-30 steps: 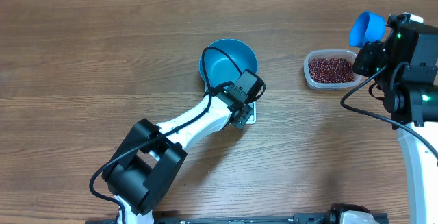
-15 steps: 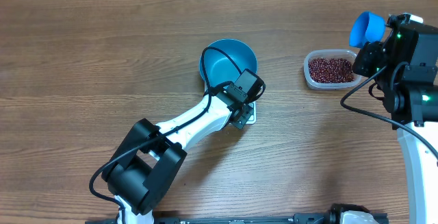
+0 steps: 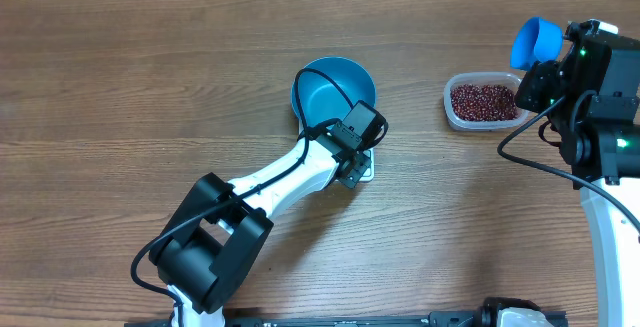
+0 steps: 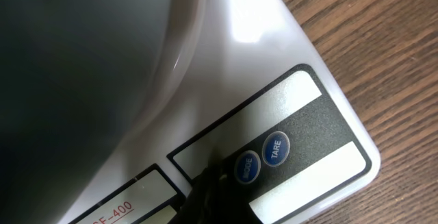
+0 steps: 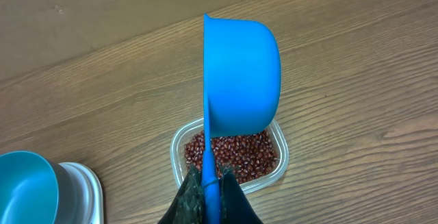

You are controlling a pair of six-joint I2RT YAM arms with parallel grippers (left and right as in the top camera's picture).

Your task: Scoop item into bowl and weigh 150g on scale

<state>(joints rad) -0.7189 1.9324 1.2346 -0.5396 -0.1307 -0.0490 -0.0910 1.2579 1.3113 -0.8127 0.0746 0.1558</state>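
Two arms reach out over a brown wood table (image 3: 120, 117). Closest in, the left arm (image 3: 280, 182) stretches from the near edge up to the middle. The left gripper (image 4: 209, 195) is pinched tight and has nothing in it. Its dark tip is down at the front strip of the white scale (image 4: 274, 53), just beside the round MODE button (image 4: 247, 167). The TARE button (image 4: 276, 148) sits right next to that one. I cannot tell if the tip pushes on anything.

A bit farther back, the big blue bowl (image 3: 345, 72) sits on top of the scale. It hides most of the scale, so from above only the front corner peeks out. The arm's black wire crosses over the bowl.

Off to the right, well apart from the bowl, a clear tub (image 3: 452, 112) rests on the table. All the little red-brown beans (image 3: 483, 100) lie in this tub.

Farthest back on the right, the right gripper (image 5: 207, 198) squeezes the thin handle of a small blue scoop (image 5: 243, 73). The scoop is held up in the air, tipped on its side, high above the tub.
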